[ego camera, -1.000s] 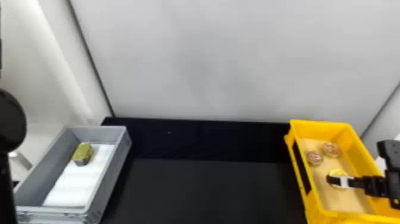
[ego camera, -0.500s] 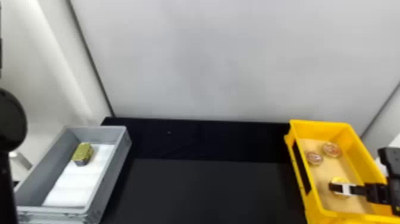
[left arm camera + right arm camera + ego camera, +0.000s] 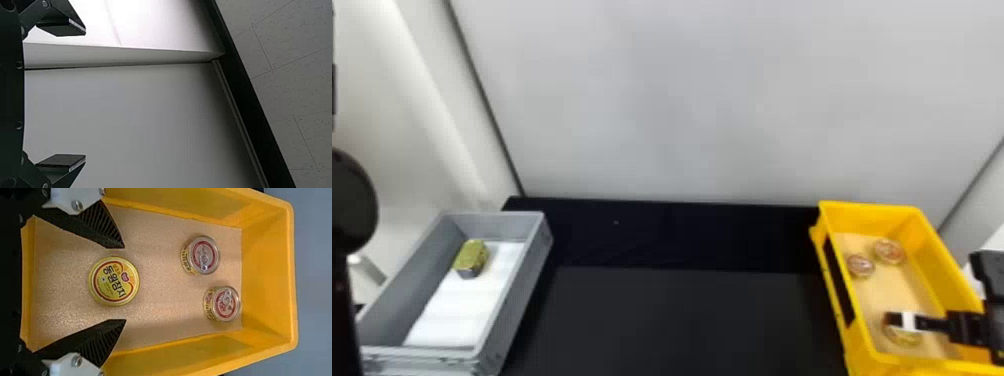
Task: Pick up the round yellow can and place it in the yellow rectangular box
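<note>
Apparently, the round yellow can (image 3: 113,281) is laid flat inside the yellow rectangular box (image 3: 867,220), at four o'clock in the head view, where it is called for. It is flanked, untouched, by the spread, empty fingers of the right gripper (image 3: 124,284), presumably parted so its rim can be cleared. Red-topped cans (image 3: 201,255) are set toward eleven o'clock from it. The empty left gripper (image 3: 85,94) is spread too, its arm (image 3: 351,200) parked at nine o'clock.

Bin (image 3: 507,300) on the left, tin (image 3: 472,255) in its back part; bench (image 3: 682,320) between; right, box (image 3: 874,206) with one can (image 3: 907,340) in front, two smaller cans (image 3: 860,266) behind
</note>
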You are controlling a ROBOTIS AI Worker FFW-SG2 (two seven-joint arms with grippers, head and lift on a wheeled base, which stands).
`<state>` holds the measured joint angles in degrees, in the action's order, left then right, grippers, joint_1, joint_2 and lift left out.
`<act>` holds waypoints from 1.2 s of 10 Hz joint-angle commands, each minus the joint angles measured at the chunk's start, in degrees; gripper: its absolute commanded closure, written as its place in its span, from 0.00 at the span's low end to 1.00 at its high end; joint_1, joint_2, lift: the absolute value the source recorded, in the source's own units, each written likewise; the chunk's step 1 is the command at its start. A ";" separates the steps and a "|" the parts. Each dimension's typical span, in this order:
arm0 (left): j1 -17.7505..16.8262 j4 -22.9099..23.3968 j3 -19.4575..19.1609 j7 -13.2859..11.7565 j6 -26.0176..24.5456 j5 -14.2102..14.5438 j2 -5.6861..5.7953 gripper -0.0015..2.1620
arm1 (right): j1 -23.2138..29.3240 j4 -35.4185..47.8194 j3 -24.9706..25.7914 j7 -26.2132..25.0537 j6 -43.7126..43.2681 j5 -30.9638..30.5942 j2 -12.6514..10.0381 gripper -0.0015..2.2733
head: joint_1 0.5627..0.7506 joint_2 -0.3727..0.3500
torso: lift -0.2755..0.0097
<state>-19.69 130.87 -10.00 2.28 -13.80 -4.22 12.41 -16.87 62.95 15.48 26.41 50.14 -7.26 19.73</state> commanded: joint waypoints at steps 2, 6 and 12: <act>0.09 0.00 -0.11 -0.08 0.00 0.00 -0.01 0.07 | 1.57 8.15 -0.18 0.15 1.39 1.37 0.57 0.02 | 0.53 0.59 | 0.96; -0.09 0.09 -0.11 -0.08 -0.35 0.09 -0.01 0.07 | -1.59 41.73 -1.33 -6.63 10.62 1.81 0.75 0.05 | 0.53 0.59 | 0.96; 0.35 0.35 -0.64 -0.08 -0.79 -0.09 0.25 0.07 | -10.73 64.23 -12.05 -25.27 3.06 -2.06 0.83 0.02 | 0.53 0.59 | 0.96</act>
<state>-19.60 131.22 -10.39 2.20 -14.59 -4.26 12.62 -25.54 123.83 6.09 4.29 57.14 -7.48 20.64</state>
